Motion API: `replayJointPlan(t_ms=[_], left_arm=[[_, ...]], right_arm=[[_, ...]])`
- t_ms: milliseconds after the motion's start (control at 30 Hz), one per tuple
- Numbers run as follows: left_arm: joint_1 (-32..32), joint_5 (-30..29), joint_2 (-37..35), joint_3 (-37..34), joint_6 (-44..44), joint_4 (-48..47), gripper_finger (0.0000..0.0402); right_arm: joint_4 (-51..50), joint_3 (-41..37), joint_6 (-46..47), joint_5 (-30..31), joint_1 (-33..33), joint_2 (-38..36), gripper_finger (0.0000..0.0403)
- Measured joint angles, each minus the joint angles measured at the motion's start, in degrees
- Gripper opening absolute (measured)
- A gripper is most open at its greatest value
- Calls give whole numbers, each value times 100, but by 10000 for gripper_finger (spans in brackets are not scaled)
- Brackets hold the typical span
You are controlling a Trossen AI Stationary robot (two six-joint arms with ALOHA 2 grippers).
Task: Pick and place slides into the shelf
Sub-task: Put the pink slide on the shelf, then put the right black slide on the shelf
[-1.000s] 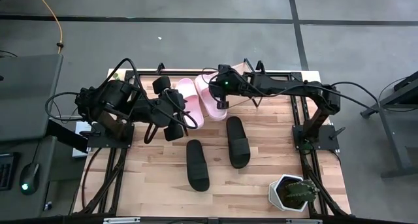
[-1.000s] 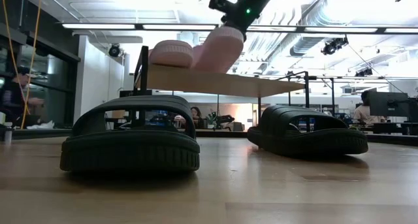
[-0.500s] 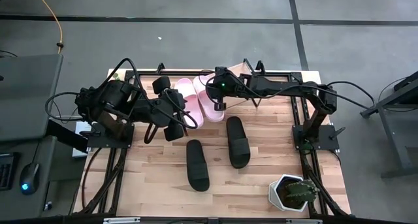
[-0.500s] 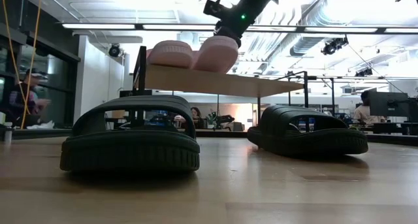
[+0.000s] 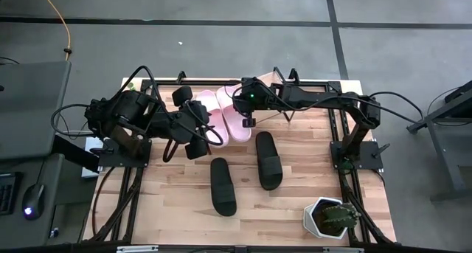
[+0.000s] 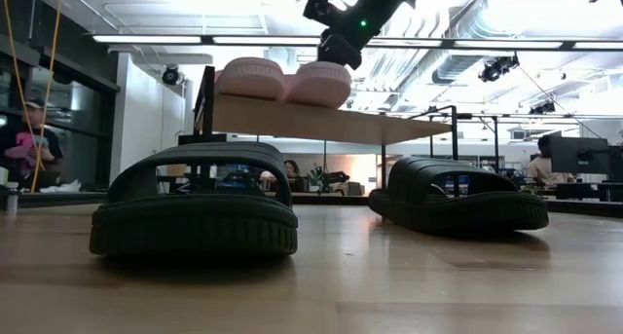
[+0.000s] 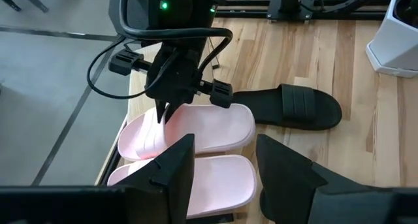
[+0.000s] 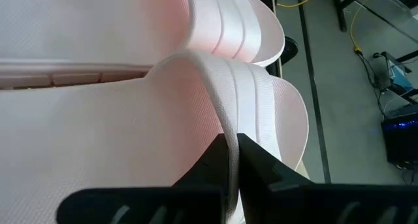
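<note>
Right gripper (image 5: pixel 248 114) pinches the strap of a pink slide (image 5: pixel 237 111) lying on the shelf (image 6: pixel 331 122), beside its pink twin (image 5: pixel 212 114). Left gripper (image 5: pixel 198 132) hangs open nearby. Halfway, I'd say: two black slides (image 5: pixel 268 159) lie on the table (image 5: pixel 169 209), unplaced.

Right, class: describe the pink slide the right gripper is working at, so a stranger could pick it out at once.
Find the slanted wooden shelf at the table's far edge, where two pink slides lie side by side. The one meant, the pink slide, is nearer the right arm, with the right gripper at it. Its twin lies on the left arm's side, untouched.
</note>
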Motion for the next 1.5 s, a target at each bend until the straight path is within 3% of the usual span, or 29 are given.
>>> replayJointPlan(t_ms=[633, 900, 1267, 1500], left_arm=[[0, 0, 0, 0, -20, 0, 152], [0, 0, 0, 0, -20, -2, 152], [-2, 0, 0, 0, -20, -4, 152], [-1, -2, 0, 0, -20, -33, 152]], right_arm=[[-91, 2, -33, 73, 6, -7, 117], [-277, 31, -19, 130, 6, -79, 125], [-1029, 703, 61, 158, 315, -90, 125], [-2038, 1155, 354, 734, 693, -92, 125]])
